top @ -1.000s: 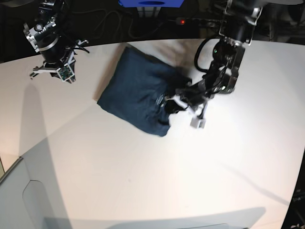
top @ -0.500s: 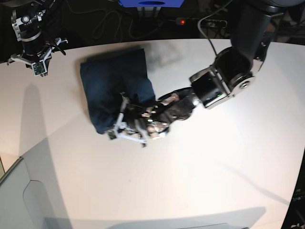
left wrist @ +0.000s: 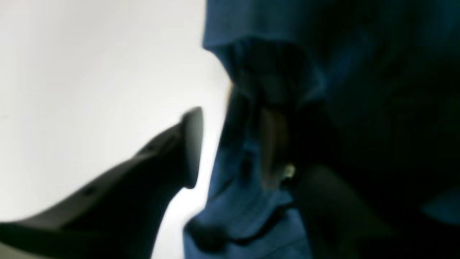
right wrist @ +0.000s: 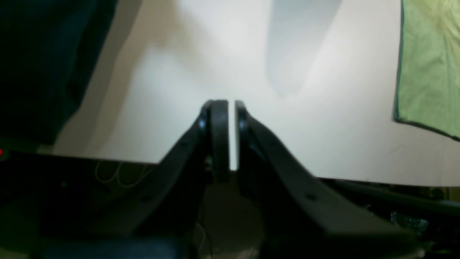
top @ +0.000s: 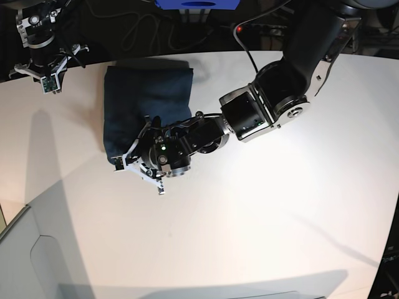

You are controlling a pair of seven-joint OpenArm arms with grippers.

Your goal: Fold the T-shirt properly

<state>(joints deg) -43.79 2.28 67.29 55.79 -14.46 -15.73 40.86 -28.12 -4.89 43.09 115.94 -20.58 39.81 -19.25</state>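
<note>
The dark navy T-shirt [top: 146, 99] lies folded into a compact rectangle at the far left of the white table [top: 262, 218]. My left gripper [top: 140, 169] reaches across to the shirt's near left corner. In the left wrist view the left gripper [left wrist: 237, 151] stands open. One finger [left wrist: 190, 144] is off the cloth with bare table showing beside it, and the other is dark against the T-shirt [left wrist: 323, 54] folds. My right gripper [top: 43, 70] hovers at the far left table edge. In its wrist view the right gripper [right wrist: 231, 108] is shut, holding nothing.
A green cloth [right wrist: 431, 64] lies at the right edge of the right wrist view. A blue object [top: 198, 4] and cables sit behind the table's far edge. A grey panel [top: 25, 261] stands at the near left corner.
My left arm swept the T-shirt left across the table, then its jaws opened and let go at the shirt's near corner. The right arm drew back to the far left corner.
</note>
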